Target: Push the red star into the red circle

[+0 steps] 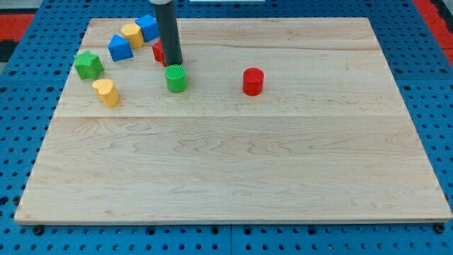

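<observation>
Barely begun: my tip [174, 63] sits against the red star [158, 52], well left of the red circle [253, 81]. No claw shows.

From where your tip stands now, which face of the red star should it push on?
Its far-left face, driving toward the view's right: the red circle lies that way. My tip is on the red star's right side, hiding most of it, so it must go around first.

Wooden board [233, 170] carries coloured blocks — clustered toward the view's top-left.
</observation>
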Robot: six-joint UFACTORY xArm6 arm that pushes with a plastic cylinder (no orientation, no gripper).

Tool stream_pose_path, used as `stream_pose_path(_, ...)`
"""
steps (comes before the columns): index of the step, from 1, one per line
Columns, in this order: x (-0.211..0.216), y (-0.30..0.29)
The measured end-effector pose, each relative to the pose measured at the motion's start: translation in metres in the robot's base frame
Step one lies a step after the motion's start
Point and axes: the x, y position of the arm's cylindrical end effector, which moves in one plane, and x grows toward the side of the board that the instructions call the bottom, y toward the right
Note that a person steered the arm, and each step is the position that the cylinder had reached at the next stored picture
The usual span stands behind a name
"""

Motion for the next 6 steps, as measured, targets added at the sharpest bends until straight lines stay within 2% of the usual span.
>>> stream_pose_path(1, 0.030, -0.045)
stream_pose_path(2, 0.039, -0.072)
stream_pose_path(3, 0.013, -0.075)
stream_pose_path(5, -0.033, -0.055)
stream_pose_path(6, -0.034, 0.004)
